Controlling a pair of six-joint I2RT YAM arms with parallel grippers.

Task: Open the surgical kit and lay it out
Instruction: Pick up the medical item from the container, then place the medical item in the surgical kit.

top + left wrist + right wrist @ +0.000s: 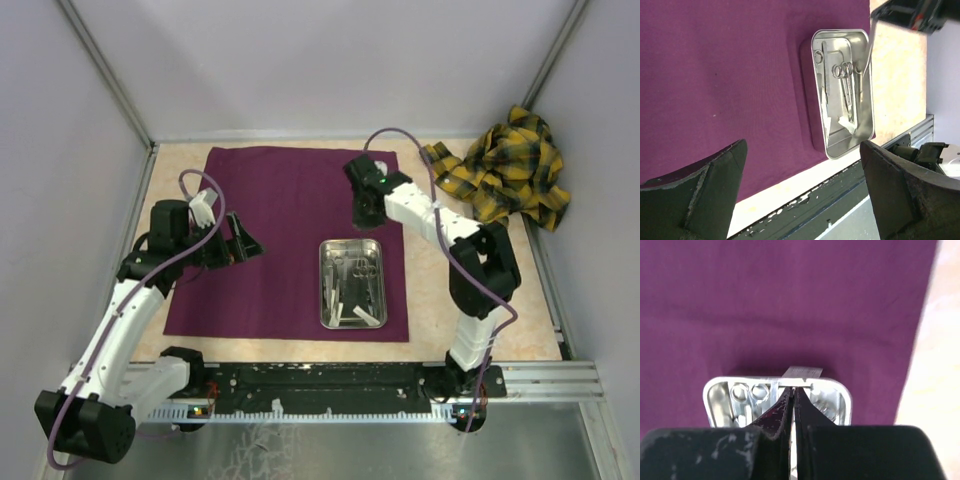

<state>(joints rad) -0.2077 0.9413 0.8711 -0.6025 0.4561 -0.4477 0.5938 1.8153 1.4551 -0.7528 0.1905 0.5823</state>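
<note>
Lying spread flat on the counter (pixel 450 300), the dark purple cloth wrap (pixel 270 240) is carrying the small steel tray (pixel 324 290) near its front right corner. The tray is holding thin metal scissors (pixel 845 80), forceps (pixel 825 75) and small white pieces (pixel 844 122). The right tool (pixel 362 212) is hanging over the tray's far end, its fingers pressing together on a thin pale strip (pixel 802 371). The strip is dangling by the tray's far rim; whether it is touching the rim I cannot tell. The left tool (pixel 240 247) is hovering over the left part of the wrap, its fingers (pixel 700 195) standing wide apart and gripping nothing. A yellow-and-black plaid cloth (pixel 505 165) is sitting crumpled at the counter's back right corner, apart from the wrap.
</note>
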